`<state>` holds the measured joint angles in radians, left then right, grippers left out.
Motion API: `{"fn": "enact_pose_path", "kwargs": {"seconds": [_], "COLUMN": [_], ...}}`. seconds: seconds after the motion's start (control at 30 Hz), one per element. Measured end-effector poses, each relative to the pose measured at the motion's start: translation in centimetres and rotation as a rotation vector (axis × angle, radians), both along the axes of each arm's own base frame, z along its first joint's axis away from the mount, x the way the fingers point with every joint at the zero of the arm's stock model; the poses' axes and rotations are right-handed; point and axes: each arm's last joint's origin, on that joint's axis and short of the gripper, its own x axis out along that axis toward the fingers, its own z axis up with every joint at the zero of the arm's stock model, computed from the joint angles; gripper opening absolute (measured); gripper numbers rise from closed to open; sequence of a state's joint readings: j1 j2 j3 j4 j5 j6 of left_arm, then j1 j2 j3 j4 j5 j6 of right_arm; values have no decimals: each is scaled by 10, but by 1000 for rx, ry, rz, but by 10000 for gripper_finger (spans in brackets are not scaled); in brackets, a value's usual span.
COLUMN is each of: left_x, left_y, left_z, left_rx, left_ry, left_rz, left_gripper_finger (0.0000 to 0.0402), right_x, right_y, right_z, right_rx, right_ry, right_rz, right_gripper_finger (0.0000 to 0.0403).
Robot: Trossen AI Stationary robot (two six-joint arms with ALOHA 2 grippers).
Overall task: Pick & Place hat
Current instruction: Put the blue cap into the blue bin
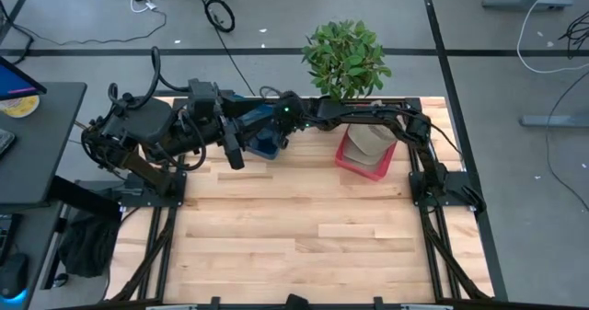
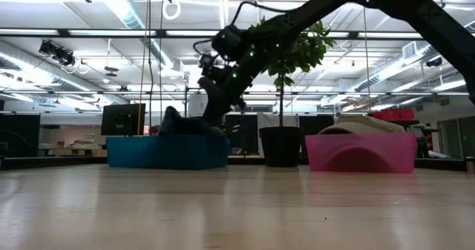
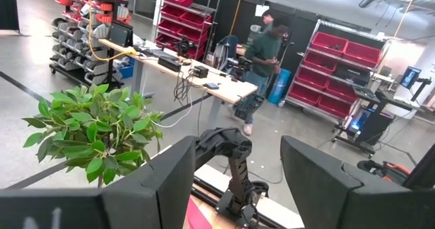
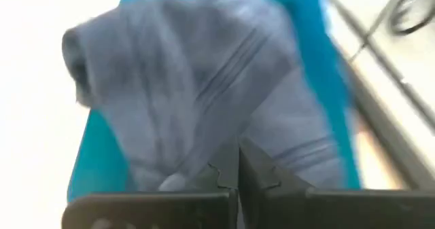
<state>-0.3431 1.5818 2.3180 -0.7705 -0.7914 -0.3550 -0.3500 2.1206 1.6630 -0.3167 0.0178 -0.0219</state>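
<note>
right gripper | pressed together on hat, held over blue bin (lift or drop unclear) | left gripper spread, idle beside bin

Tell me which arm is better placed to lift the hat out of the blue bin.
The right arm. Its gripper is already down at the grey hat in the blue bin, fingers shut on its fabric. The left gripper is open and raised, looking out into the room.
</note>
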Motion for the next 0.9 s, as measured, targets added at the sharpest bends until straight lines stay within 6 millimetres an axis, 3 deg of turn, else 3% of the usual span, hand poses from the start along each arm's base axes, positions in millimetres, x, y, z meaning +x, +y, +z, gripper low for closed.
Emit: {"fn": "enact_pose_path", "kwargs": {"seconds": [0.17,0.3,0.37,0.63,0.9], "left_x": [0,0,0,0,0], "left_y": [0,0,0,0,0], "left_z": [-1,-1,-1,-1,-1], "left_rx": [3,6,7,15,13], "left_ry": [8,13,14,18,17], "left_rz": [0,0,0,-1,-1], "left_gripper_finger": [220,220,220,220,220], "right_x": [0,11,14,18,27], "right_y": [0,6,11,17,16], "right_z": [23,39,42,22,6], "right_rx": [-68,-22,-23,26,72], "right_ry": [-98,-303,-340,-259,-289], "right_rz": [-59,206,259,224,153], "right_gripper_finger": [0,0,0,0,0]}}
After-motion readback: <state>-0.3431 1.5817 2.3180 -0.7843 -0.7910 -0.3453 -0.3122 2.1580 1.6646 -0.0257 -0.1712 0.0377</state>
